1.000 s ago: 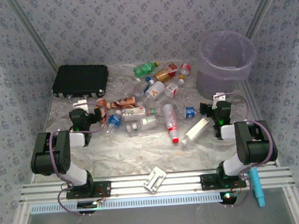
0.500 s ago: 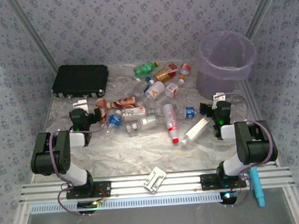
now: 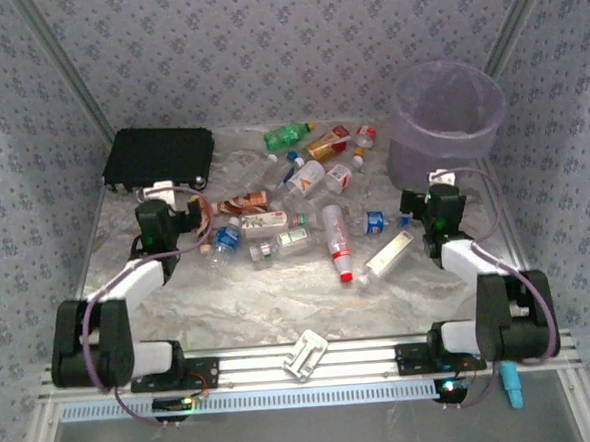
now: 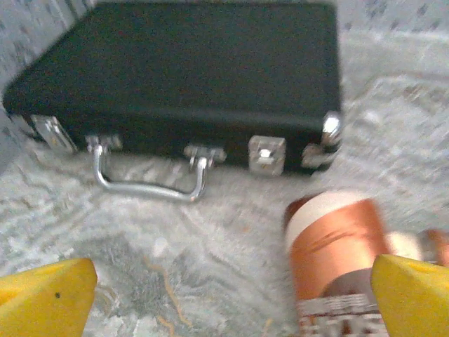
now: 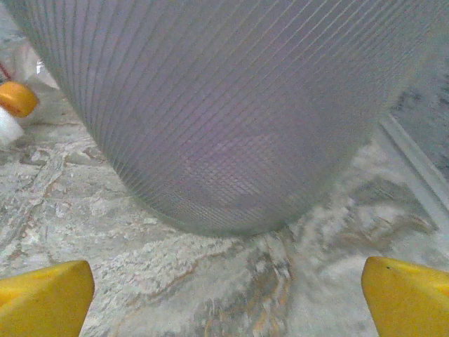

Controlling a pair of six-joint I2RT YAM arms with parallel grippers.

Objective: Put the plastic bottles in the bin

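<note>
The bottles (image 3: 304,205) lie scattered on their sides across the middle of the table (image 3: 280,302). A green bottle (image 3: 288,134) is at the far edge of the scatter and a red-capped bottle (image 3: 336,240) at the near edge. The bin (image 3: 441,157) stands upright in the far right corner, just right of the scatter.

The left gripper (image 3: 177,210) hovers at the left edge of the scatter, its jaws wide and holding nothing. In its wrist view the left gripper (image 4: 228,302) points at the case (image 4: 182,70), whose handle faces near. A copper bottle (image 4: 337,242) lies just inside the right fingertip (image 4: 414,298); whether they touch I cannot tell. The case (image 3: 159,156) lies flat in the far left corner.

The right gripper (image 3: 436,200) hovers at the near foot of the bin, also wide and empty. In its wrist view the right gripper (image 5: 228,295) faces the bin (image 5: 231,105), whose ribbed wall stands close ahead. An orange cap (image 5: 15,98) shows at the far left.
</note>
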